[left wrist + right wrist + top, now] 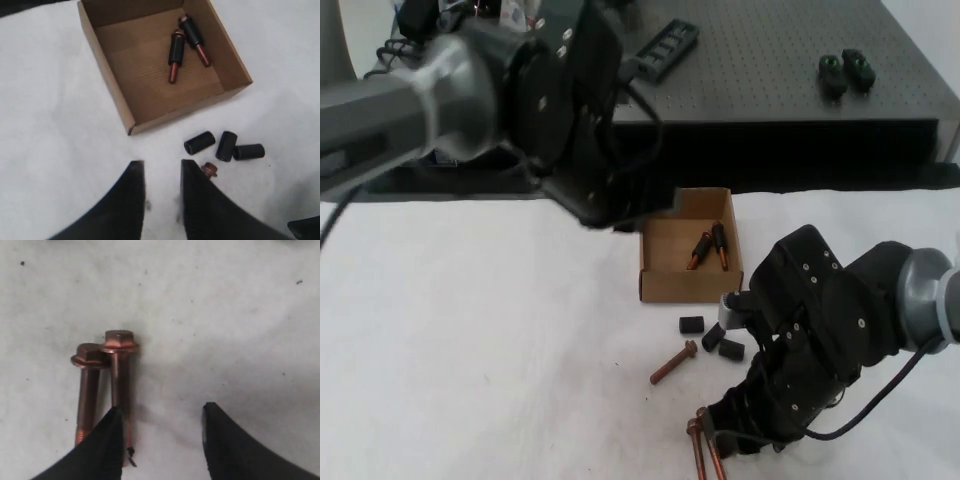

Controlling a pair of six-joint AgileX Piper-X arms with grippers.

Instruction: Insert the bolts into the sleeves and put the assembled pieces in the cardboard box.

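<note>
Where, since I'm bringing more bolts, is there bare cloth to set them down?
The white cloth left of the cardboard box is bare. Crowded: on the box's near side lie three sleeves, a loose bolt and a bolt pair at the right fingers.

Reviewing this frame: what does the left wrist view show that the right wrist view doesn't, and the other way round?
Left wrist view, not the right: the cardboard box with two assembled pieces lying inside, three loose sleeves on the cover outside it, one bolt head peeking out beside a finger, and the open left gripper.
Right wrist view, not the left: two bolts lying side by side, next to a finger of the open right gripper.
Both: the white cover under an open, empty gripper.
</note>
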